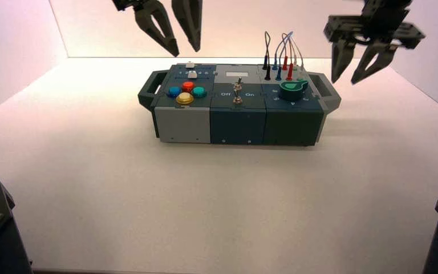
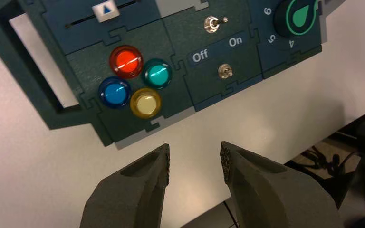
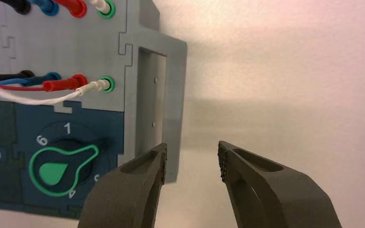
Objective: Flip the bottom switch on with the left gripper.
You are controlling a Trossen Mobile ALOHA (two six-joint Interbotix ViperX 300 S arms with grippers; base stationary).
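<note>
The bottom switch (image 1: 237,100) (image 2: 225,71) is a small silver toggle near the front edge of the dark Off/On panel (image 2: 209,50) in the middle of the box (image 1: 236,123). Its twin (image 2: 211,23) sits farther back, with its lever leaning to the On side. My left gripper (image 1: 185,50) (image 2: 195,152) hangs open high above the box's back left, well clear of the switch, with nothing between its fingers. My right gripper (image 1: 347,80) (image 3: 192,149) hovers open and empty off the box's right end, beside the grey handle (image 3: 159,99).
Red (image 2: 126,61), green (image 2: 158,73), blue (image 2: 114,92) and yellow (image 2: 145,102) buttons sit left of the switch panel, behind them a slider with a white cap (image 2: 106,9). A green knob (image 3: 59,168) and plugged wires (image 1: 282,54) fill the box's right part.
</note>
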